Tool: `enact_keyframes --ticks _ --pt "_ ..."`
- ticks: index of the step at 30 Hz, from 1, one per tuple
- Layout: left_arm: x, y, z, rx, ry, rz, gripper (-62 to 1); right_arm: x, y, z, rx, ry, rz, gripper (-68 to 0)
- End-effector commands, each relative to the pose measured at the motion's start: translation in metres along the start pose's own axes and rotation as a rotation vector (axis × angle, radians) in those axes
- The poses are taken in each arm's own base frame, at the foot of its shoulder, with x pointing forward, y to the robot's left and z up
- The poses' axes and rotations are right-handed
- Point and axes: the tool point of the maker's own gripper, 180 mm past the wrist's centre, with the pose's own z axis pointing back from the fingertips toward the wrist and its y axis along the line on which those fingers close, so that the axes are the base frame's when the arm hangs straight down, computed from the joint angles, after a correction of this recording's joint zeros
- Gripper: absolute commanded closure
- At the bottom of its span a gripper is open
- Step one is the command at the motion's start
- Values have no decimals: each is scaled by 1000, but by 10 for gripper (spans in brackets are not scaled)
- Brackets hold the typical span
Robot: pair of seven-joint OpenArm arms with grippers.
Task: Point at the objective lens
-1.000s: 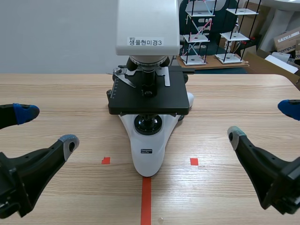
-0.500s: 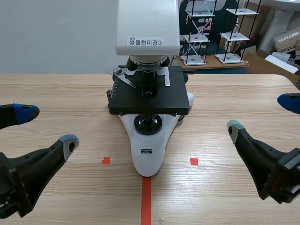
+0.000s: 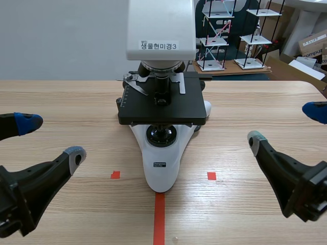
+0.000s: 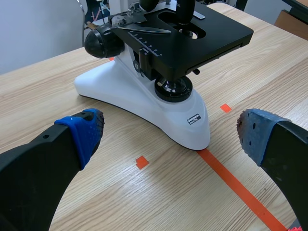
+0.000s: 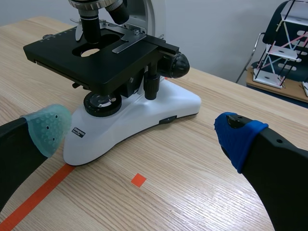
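Pale wooden table (image 3: 76, 102), white-and-black microscope (image 3: 161, 168) at centre, labelled head (image 3: 161, 25) only in scene view, black objective lens (image 5: 90, 24) over its stage (image 5: 110, 62), left gripper (image 3: 51, 139) at eight o'clock, right gripper (image 3: 284, 127) at four o'clock, both splayed, empty.

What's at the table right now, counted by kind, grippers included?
Microscope: 1
Grippers: 2 (left gripper, right gripper, both open)
Total: 3
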Motion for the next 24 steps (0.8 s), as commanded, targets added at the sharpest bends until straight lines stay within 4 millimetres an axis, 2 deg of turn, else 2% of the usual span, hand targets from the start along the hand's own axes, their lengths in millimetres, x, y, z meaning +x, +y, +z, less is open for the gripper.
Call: enact_keyframes --ticks 1,22,24 --pt "8 -3 -1 -8 -28 6 -581 10 -1 -1 5 -35 4 -671" --pt "7 -3 0 -7 -27 9 -580 10 -1 -1 5 -36 4 -671" --pt "6 -2 1 -4 -36 14 -533 10 -1 -1 5 -35 4 -671"
